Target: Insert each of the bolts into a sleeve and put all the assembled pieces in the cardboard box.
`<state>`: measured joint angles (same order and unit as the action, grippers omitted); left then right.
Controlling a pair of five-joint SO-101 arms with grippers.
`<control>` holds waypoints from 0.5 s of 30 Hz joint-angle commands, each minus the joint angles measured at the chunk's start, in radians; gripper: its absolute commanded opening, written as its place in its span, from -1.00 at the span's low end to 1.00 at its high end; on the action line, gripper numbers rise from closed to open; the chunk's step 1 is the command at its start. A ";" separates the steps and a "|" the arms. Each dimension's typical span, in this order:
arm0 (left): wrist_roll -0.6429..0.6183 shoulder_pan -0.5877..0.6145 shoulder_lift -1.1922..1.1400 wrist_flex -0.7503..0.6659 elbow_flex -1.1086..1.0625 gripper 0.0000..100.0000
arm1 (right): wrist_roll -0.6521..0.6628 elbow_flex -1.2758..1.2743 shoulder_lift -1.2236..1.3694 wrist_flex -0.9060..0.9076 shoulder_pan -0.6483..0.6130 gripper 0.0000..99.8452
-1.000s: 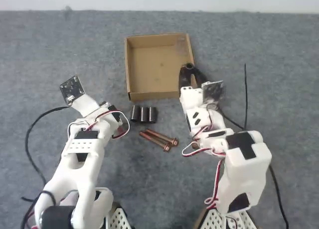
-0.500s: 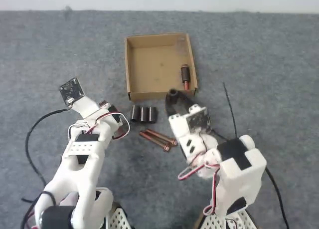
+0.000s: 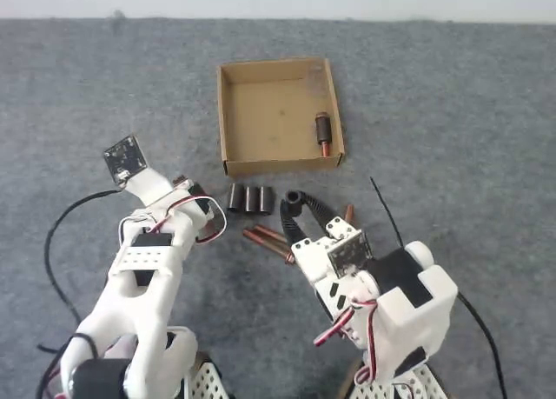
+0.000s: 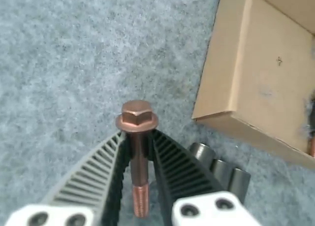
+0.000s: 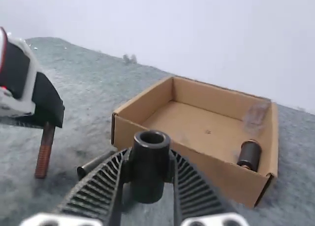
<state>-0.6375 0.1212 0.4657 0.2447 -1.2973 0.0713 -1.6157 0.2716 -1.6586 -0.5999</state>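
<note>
My right gripper (image 3: 297,209) is shut on a black sleeve (image 5: 149,162), held upright above the carpet in front of the cardboard box (image 3: 228,112). My left gripper (image 4: 139,137) is shut on a copper bolt (image 4: 139,157), head outward, left of the three loose sleeves (image 3: 250,198). The right wrist view shows that bolt (image 5: 44,149) hanging from the left gripper. One assembled piece (image 3: 323,134) lies inside the box by its right wall. Two bolts (image 3: 263,236) lie on the carpet below the sleeves, partly hidden by the right gripper.
Grey carpet covers the table. Another copper bolt (image 3: 348,213) shows just right of the right gripper. A thin black cable (image 3: 387,212) runs along the right arm, and a cable (image 3: 56,234) loops left of the left arm.
The right arm has drawn back from the box's right front corner toward the near side, still holding the sleeve, uncovering the assembled piece in the box. The left arm has not moved.
</note>
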 commanded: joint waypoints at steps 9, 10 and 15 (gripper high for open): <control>0.014 0.006 0.061 -0.203 0.016 -0.98 | 0.020 -0.026 -0.051 -0.027 -0.005 -0.99; 0.014 0.006 0.061 -0.236 0.016 -0.98 | 0.020 -0.026 -0.051 -0.027 -0.005 -0.99; 0.014 0.003 0.063 -0.390 0.016 -0.98 | 0.018 -0.026 -0.050 -0.027 -0.005 -0.99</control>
<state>-0.6375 0.1197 0.4703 -0.0130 -1.2973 0.0760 -1.6187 0.2608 -1.6632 -0.5999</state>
